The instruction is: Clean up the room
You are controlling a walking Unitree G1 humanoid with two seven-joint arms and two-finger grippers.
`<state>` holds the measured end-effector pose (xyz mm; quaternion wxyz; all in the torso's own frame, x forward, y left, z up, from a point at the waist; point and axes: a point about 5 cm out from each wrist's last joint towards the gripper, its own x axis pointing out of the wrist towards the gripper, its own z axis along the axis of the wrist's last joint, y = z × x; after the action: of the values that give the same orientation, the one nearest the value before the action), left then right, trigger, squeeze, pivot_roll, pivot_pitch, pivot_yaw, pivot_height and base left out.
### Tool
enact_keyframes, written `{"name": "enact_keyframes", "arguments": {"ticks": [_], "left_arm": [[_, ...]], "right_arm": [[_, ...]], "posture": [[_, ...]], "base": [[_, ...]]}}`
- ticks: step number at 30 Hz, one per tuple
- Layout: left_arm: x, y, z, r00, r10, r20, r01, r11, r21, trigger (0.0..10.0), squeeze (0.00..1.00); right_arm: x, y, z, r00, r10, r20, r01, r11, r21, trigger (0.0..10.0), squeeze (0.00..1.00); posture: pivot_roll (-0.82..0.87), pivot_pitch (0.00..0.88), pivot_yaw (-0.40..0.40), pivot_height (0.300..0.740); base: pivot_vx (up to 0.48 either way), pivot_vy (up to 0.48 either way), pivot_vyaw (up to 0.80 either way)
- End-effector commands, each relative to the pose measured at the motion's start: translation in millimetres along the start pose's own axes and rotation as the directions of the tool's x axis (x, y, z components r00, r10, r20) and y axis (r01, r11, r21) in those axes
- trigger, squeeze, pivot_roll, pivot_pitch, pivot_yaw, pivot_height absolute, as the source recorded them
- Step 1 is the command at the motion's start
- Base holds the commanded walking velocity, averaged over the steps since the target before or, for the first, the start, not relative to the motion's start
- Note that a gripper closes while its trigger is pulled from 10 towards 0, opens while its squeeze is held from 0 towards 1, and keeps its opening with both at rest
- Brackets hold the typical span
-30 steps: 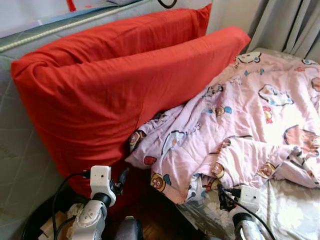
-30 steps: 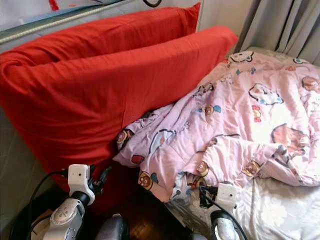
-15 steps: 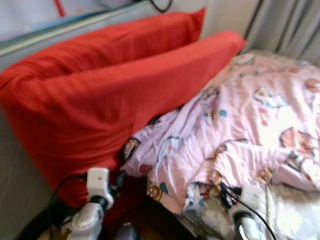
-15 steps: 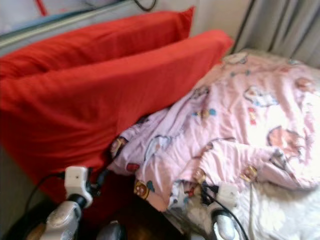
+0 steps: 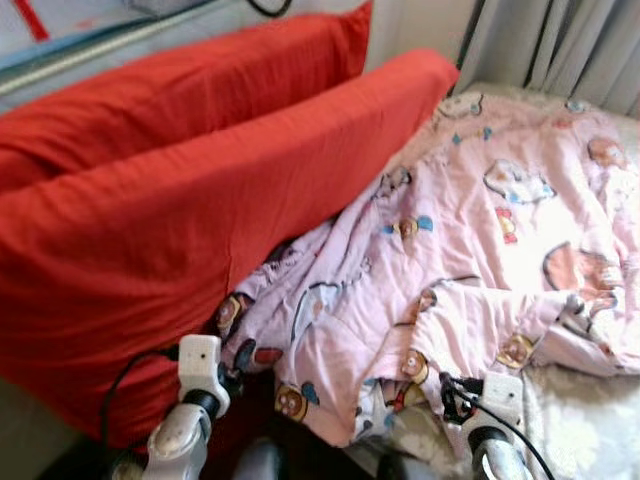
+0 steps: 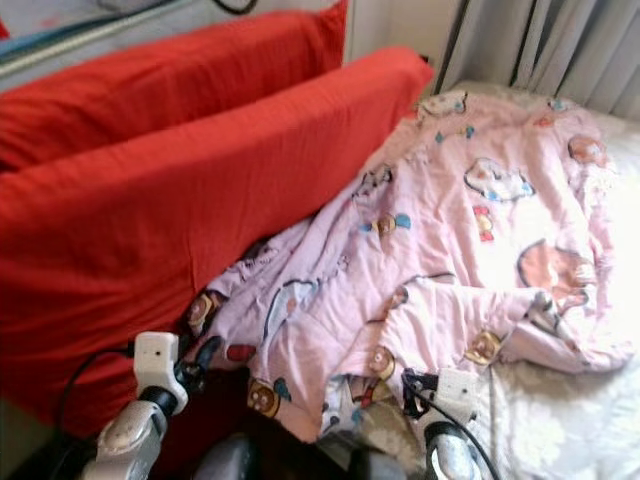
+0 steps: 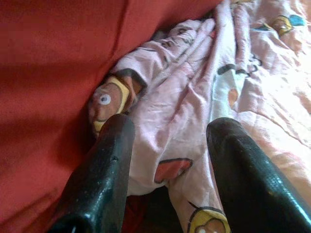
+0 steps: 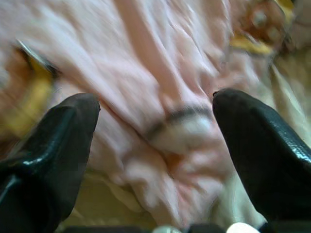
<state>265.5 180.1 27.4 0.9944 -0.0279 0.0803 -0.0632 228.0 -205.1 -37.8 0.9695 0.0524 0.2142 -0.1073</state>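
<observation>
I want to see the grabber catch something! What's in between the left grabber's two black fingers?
The left wrist view shows the open left gripper with a fold of the pink cartoon blanket between its fingers, beside the red cushion.

text: none legible | quilt point(image 5: 470, 250): cartoon prints only | pillows point(image 5: 180, 200): plain red

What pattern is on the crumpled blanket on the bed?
The blanket is pale pink with cartoon characters; clearest in the left eye view.
</observation>
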Motion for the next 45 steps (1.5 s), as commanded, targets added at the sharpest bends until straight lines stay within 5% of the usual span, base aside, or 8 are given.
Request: {"name": "enact_keyframes", "arguments": {"ticks": [1,6,7,8,13,15,24,45], "left_arm": [[-5.6,1.9,-6.1,1.0,0.006,-0.025,-0.006,1.0,-0.001,10.0,0.0],[-8.3,3.7,-7.7,0.999,0.003,-0.035,-0.003,1.0,0.007,10.0,0.0],[-8.6,3.8,-7.9,0.999,0.001,-0.037,-0.001,1.0,0.01,10.0,0.0],[-9.0,3.9,-8.1,0.999,0.0,-0.037,0.0,1.0,0.011,10.0,0.0],[-7.9,5.0,-6.2,0.999,0.0,-0.035,0.001,1.0,0.014,10.0,0.0],[-2.7,5.4,-1.3,1.0,0.007,-0.021,-0.007,1.0,0.017,10.0,0.0],[10.5,1.1,13.6,1.0,0.001,0.017,-0.001,1.0,0.019,10.0,0.0],[-14.4,9.0,7.7,1.0,0.001,-0.02,0.0,0.999,0.038,10.0,0.0]], "right_arm": [[-3.0,-6.2,-8.3,0.999,-0.017,-0.05,0.017,1.0,-0.008,10.0,0.0],[0.3,-7.6,-9.3,0.994,-0.005,-0.11,-0.002,0.998,-0.061,10.0,0.0],[0.6,-7.2,-9.9,0.993,-0.003,-0.121,-0.006,0.998,-0.068,10.0,0.89],[1.0,-6.7,-10.0,0.992,-0.001,-0.126,-0.008,0.998,-0.068,10.0,1.0],[2.6,-5.4,-10.1,0.989,0.0,-0.149,-0.013,0.996,-0.09,10.0,1.0],[3.8,-5.9,-9.0,0.988,0.001,-0.155,-0.017,0.995,-0.099,10.0,0.0],[8.5,-7.7,-1.8,0.989,-0.018,-0.149,-0.006,0.987,-0.16,10.0,0.0],[8.9,-12.5,-1.5,0.984,-0.085,-0.156,0.057,0.982,-0.179,10.0,0.0]], "posture": [[0.05,0.12,0.015,0.641],[0.05,0.125,0.026,0.641],[0.05,0.126,0.027,0.641],[0.05,0.126,0.027,0.641],[0.06,0.14,0.036,0.641],[0.07,0.159,0.041,0.641],[0.08,0.22,0.056,0.641],[0.14,0.3,0.096,0.641]], "base": [[0.0,0.0,0.0],[0.0,0.0,0.0],[0.0,0.0,0.0],[0.0,0.0,0.0],[0.0,0.0,0.0],[0.0,0.0,0.0],[0.0,0.0,0.0],[0.0,0.0,0.0]]}}
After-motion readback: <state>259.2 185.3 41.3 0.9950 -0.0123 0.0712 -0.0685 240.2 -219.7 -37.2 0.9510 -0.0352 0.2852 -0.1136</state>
